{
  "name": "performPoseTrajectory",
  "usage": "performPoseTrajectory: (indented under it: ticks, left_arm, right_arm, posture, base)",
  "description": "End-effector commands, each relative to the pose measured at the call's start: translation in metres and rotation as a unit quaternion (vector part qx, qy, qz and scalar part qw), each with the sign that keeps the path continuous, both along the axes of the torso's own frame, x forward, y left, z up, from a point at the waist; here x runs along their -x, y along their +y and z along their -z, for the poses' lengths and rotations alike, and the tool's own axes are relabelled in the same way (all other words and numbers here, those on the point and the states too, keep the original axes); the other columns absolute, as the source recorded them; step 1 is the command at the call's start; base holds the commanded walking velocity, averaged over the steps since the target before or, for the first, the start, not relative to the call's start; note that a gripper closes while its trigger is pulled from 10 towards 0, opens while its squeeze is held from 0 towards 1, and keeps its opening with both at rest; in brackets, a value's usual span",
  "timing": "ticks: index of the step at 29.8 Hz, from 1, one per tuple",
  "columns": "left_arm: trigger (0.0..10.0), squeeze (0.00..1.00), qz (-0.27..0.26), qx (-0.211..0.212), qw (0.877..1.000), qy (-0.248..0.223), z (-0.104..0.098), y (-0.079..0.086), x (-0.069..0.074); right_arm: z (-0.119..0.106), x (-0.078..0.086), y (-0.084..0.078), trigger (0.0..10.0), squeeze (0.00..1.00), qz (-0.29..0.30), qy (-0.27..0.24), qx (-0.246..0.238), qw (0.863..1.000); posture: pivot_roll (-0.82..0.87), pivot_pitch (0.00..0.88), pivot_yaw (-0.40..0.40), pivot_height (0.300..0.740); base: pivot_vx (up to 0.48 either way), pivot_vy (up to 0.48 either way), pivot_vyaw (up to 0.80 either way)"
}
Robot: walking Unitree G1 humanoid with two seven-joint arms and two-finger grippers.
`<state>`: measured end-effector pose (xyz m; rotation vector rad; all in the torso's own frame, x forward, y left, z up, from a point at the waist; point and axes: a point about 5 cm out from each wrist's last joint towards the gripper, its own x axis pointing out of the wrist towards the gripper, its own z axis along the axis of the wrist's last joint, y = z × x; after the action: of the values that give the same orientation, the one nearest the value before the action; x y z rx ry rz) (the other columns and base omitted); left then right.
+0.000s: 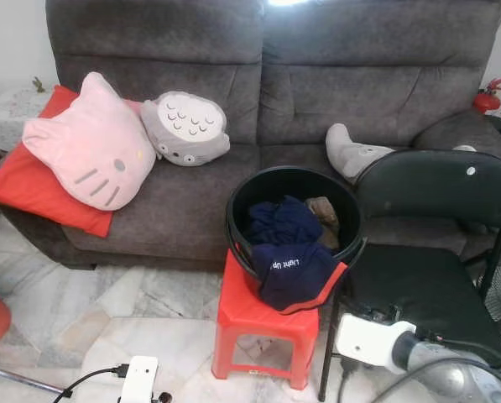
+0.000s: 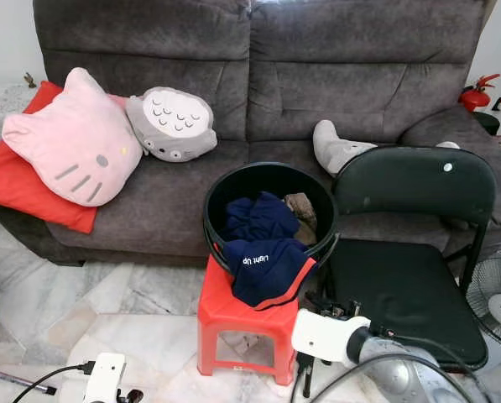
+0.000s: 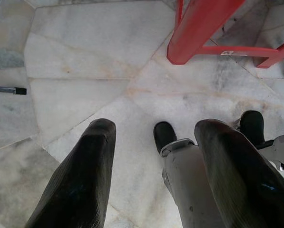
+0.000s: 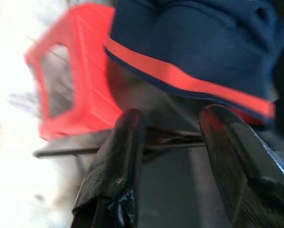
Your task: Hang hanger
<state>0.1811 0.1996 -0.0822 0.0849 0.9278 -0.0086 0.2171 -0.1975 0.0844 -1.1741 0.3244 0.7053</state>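
Seemingly still the reach: the right claw (image 4: pixel 172 116), spread and empty, sits beside the navy garment (image 4: pixel 189 42) spilling from the bucket (image 1: pixel 294 174); I cannot pick out the hanger, so finding it comes next.

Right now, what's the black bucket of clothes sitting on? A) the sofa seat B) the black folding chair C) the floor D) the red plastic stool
D: the black bucket stands on the red plastic stool, in front of the sofa and beside the black folding chair.

The blurred red plastic stool (image 4: pixel 70 90) is partly hidden beneath the dark navy garment (image 4: pixel 199 42) draped over it.
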Motion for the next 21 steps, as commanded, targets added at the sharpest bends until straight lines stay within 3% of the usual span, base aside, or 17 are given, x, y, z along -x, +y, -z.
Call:
performPoseTrajectory:
  ticks: [1, 9, 21]
  left_arm:
    - [10.0, 0.00, 0.007, -0.008, 1.000, 0.009, 0.001, 0.001, 0.002]
    - [10.0, 0.00, 0.005, -0.008, 1.000, 0.009, 0.001, 0.001, 0.002]
    - [10.0, 0.00, 0.005, -0.007, 1.000, 0.009, 0.001, 0.001, 0.002]
  right_arm:
    - [-0.010, -0.005, 0.005, 10.0, 0.00, -0.022, -0.044, 0.012, 0.999]
    - [-0.018, -0.015, -0.008, 10.0, 0.00, -0.055, -0.123, 0.090, 0.987]
    - [-0.002, -0.014, -0.017, 10.0, 0.00, -0.082, -0.114, 0.117, 0.983]
  posture:
    - [-0.08, 0.003, 0.007, 0.740]
    - [-0.08, 0.007, 0.004, 0.740]
    - [-0.09, 0.006, 0.006, 0.740]
  base:
    - [0.000, 0.000, 0.00]
    - [0.000, 0.000, 0.00]
    - [0.000, 0.000, 0.00]
